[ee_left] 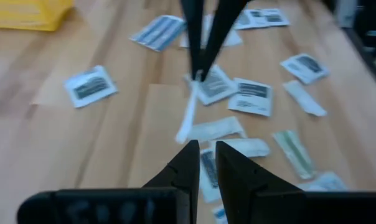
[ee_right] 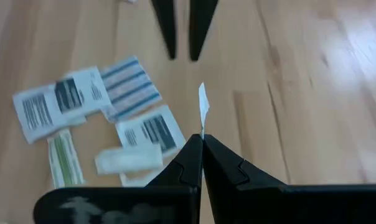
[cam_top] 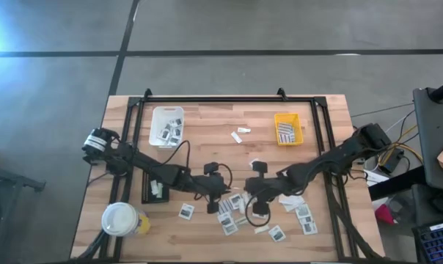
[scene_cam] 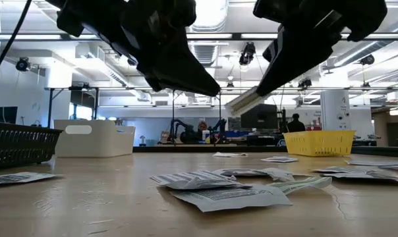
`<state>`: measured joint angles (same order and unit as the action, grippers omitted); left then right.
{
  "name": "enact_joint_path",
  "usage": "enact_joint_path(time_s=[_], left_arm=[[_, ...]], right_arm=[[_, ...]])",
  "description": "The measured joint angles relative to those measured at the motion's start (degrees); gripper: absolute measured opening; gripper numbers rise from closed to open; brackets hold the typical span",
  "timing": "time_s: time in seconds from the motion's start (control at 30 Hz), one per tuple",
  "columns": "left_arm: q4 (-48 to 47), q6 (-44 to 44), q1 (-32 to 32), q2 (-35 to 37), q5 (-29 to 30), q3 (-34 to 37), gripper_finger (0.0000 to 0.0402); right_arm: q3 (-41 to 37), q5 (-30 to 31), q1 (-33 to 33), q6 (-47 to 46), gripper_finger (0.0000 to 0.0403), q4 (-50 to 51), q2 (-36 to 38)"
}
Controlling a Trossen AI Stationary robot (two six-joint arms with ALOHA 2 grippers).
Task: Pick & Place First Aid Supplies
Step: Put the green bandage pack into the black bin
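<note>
From counter height, the nearest things are flat white packets [scene_cam: 219,187] lying in a loose overlapping heap on the wooden counter [scene_cam: 120,204], with one more packet alone near the black tray's [scene_cam: 18,145] side. Both arms hang dark above this heap, and this level view shows their fingertips.

The right wrist view shows more: the right claw [ee_right: 202,144] is clenched, its two fingers meeting on a thin white strip [ee_right: 203,107] that stands up from between the tips, clear of the wood. The left wrist view shows the same strip [ee_left: 187,118] hanging from those closed fingers over the scattered packets.

The left claw [ee_left: 206,152] faces it with its fingers slightly apart and nothing between them.

Looking down from above, the two claws sit just beside each other over the near middle of the counter, left claw [cam_top: 223,196] and right claw [cam_top: 248,192], with the packets spread around and nearward of them. A white-topped yellow cup [cam_top: 122,219] stands at the near left corner.

Farther back are a white tray [cam_top: 167,125] holding several packets and a yellow tray [cam_top: 287,128] holding some more, with two small white pieces [cam_top: 240,133] lying between them.
</note>
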<state>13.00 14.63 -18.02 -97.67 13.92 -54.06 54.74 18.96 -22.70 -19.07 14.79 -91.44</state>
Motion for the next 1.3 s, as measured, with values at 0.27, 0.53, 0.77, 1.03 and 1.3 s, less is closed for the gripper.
enact_joint_path(time_s=[0.27, 0.53, 0.77, 1.03, 1.3], left_arm=[[1.13, -1.33, -0.04, 0.0, -1.45, 0.0, 0.0053], [2.13, -3.98, 0.0, -0.13, -4.76, 0.0, 0.0053], [3.51, -7.35, 0.18, -1.07, -5.41, -0.02, 0.0053], [3.59, -7.32, 0.32, -1.09, -3.14, -0.02, 0.0053], [3.64, -7.21, 0.33, -1.09, -5.47, -0.02, 0.0053]], right_arm=[[-3.26, -4.58, -0.02, -0.05, 0.0008, -10.1, -1.3], [-3.59, -4.57, 0.02, -0.63, 0.0008, -11.73, -1.42], [-3.53, -4.9, 0.02, -0.74, 0.0008, -12.83, -1.6], [-3.43, -6.95, 0.07, -0.57, 0.0008, -14.11, -1.62], [-3.43, -6.99, 0.56, -0.5, 0.0008, -14.32, -1.64]])
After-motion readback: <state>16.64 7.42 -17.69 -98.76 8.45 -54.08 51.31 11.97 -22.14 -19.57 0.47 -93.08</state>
